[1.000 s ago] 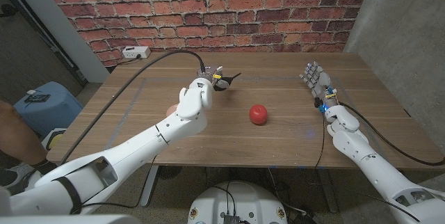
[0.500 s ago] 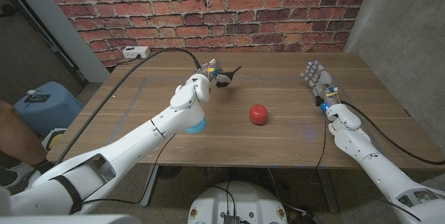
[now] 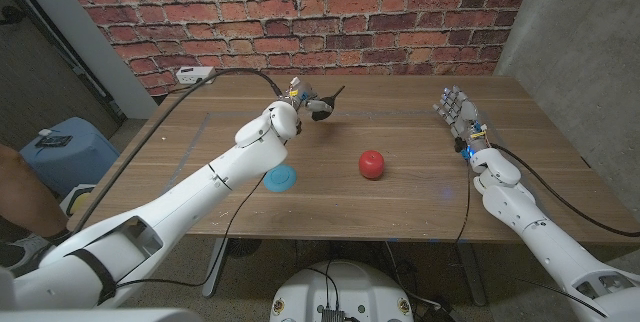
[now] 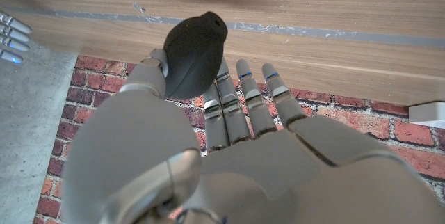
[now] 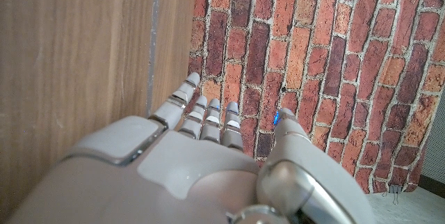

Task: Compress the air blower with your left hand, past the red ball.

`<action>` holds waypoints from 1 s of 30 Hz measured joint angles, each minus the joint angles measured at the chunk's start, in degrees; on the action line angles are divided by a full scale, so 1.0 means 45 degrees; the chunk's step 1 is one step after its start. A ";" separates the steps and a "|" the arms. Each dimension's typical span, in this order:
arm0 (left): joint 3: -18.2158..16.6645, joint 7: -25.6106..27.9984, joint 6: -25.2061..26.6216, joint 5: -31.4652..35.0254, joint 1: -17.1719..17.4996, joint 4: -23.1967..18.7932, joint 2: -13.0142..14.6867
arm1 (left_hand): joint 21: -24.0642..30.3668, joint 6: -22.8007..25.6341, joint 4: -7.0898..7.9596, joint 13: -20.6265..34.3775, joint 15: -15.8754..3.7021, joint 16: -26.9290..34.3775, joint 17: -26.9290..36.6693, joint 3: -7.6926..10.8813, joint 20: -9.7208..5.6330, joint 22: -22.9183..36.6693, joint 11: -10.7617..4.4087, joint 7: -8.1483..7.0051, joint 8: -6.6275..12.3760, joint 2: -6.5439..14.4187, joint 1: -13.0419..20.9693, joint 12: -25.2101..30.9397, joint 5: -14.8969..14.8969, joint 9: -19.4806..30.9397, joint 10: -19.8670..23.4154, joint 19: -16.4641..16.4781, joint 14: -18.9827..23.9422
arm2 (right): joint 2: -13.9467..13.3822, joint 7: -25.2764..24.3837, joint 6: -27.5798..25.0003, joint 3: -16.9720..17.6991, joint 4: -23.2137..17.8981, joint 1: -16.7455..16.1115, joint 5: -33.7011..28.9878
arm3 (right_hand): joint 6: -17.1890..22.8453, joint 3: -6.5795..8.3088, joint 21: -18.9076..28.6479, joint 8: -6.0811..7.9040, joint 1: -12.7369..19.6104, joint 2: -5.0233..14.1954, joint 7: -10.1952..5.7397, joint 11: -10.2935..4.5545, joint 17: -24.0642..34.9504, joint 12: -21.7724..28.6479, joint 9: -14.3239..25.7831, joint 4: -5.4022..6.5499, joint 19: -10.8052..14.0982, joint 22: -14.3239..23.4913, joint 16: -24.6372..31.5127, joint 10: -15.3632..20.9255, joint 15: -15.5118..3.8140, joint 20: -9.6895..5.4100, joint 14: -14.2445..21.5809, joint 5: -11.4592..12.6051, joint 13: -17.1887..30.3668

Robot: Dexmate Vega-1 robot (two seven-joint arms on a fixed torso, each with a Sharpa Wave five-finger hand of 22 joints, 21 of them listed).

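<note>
Left robot hand (image 3: 303, 101) at the far side of the tabletop (image 3: 400, 202), grasping the blower (image 3: 322, 105), a black rubber bulb with its thin nozzle pointing right and away from you. In the left wrist view, note that the bulb (image 4: 194, 53) sits between the thumb and the straightened fingers (image 4: 245, 99); its body looks round and full, so judge it as gripped but not yet squeezed. The blower is lifted well above the wood, left of and beyond the red ball (image 3: 372, 163), which lies untouched near the middle of the tabletop. A blue disc (image 3: 280, 178) lies on the near left, under your left forearm. Right robot hand (image 3: 456, 112) at the far right, released: it holds nothing, its fingers are straight and slightly apart, and it stands well apart from both ball and blower; the right wrist view shows the same extended fingers (image 5: 182, 96) against the brick wall (image 5: 306, 57). As to progress, you have the pick-up done and the tool in hand. What remains, as far as can be judged: line the nozzle up so its stream passes the ball, then close the fingers on the bulb to compress it. Whether the nozzle is already aimed as the task wants cannot be told from these views.
</note>
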 measured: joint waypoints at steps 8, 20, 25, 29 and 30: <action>-0.0273 0.0679 -0.0211 -0.1316 -0.0054 0.0061 0.0115 | 0.0000 -0.0002 0.0053 0.0000 0.0001 0.0000 0.0065 -0.0054 0.0000 0.0000 0.0002 -0.0001 0.0001 -0.0014 0.0014 -0.0001 0.0000 0.0012 -0.0001 0.0000 0.0000 | -0.0050 -0.0047 -0.0056 0.0002 -0.0104 -0.0041 -0.0020 | 0.0000 0.0000 0.0000 0.0000 0.0000 0.0000 0.0000 0.0000 0.0000 0.0000 0.0000 0.0000 0.0000 0.0000 0.0000 0.0000 0.0000 0.0000 0.0000 0.0000 0.0000; -0.0740 0.1437 -0.0714 -0.3262 -0.0060 0.0264 0.0194 | 0.0000 -0.0004 0.0001 0.0059 0.0001 -0.0099 0.0064 -0.0107 0.0000 0.0063 0.0005 -0.0003 -0.0001 -0.0014 0.0013 -0.0001 -0.0001 0.0082 -0.0004 0.0000 -0.0001 | -0.0121 -0.0120 -0.0122 0.0002 -0.0273 -0.0115 -0.0045 | 0.0000 0.0000 0.0000 0.0000 0.0000 0.0000 0.0000 0.0000 -0.0001 0.0000 0.0000 0.0000 0.0000 0.0000 0.0000 0.0000 0.0000 0.0000 0.0000 0.0000 0.0000; -0.0923 0.1693 -0.0929 -0.3976 -0.0095 0.0380 0.0241 | 0.0000 -0.0005 0.0038 0.0059 0.0002 -0.0099 0.0063 -0.0145 0.0000 0.0063 0.0006 -0.0004 -0.0002 -0.0014 0.0013 -0.0002 -0.0001 0.0082 -0.0005 0.0000 -0.0002 | -0.0142 -0.0149 -0.0136 -0.0001 -0.0338 -0.0154 -0.0059 | 0.0000 0.0000 0.0000 0.0000 0.0000 0.0000 0.0000 0.0000 -0.0001 0.0000 0.0000 0.0000 0.0000 0.0000 0.0000 0.0000 0.0000 0.0000 0.0000 0.0000 0.0000; -0.1105 0.1812 -0.1144 -0.4559 -0.0103 0.0489 0.0255 | 0.0000 -0.0006 0.0052 0.0059 0.0002 -0.0099 0.0125 -0.0160 -0.0003 0.0062 0.0007 -0.0005 -0.0003 -0.0015 0.0013 -0.0002 -0.0002 0.0122 -0.0005 -0.0003 -0.0002 | -0.0161 -0.0162 -0.0159 -0.0003 -0.0377 -0.0169 -0.0067 | 0.0000 0.0000 0.0000 0.0000 0.0000 0.0000 0.0000 0.0000 -0.0001 0.0000 0.0000 0.0000 0.0000 0.0000 0.0000 0.0000 0.0000 0.0000 0.0000 0.0000 0.0000; -0.1105 0.1842 -0.1212 -0.4746 -0.0103 0.0489 0.0255 | 0.0000 -0.0006 0.0053 0.0059 0.0002 -0.0099 0.0125 -0.0160 -0.0029 0.0062 0.0010 -0.0005 -0.0003 -0.0015 0.0013 -0.0002 -0.0001 0.0140 -0.0008 -0.0030 -0.0002 | -0.0161 -0.0162 -0.0159 -0.0004 -0.0378 -0.0169 -0.0067 | 0.0000 0.0000 0.0000 0.0000 0.0000 0.0000 0.0000 0.0000 -0.0001 0.0000 0.0000 0.0000 0.0000 0.0000 0.0000 0.0000 0.0000 0.0000 0.0000 0.0000 0.0000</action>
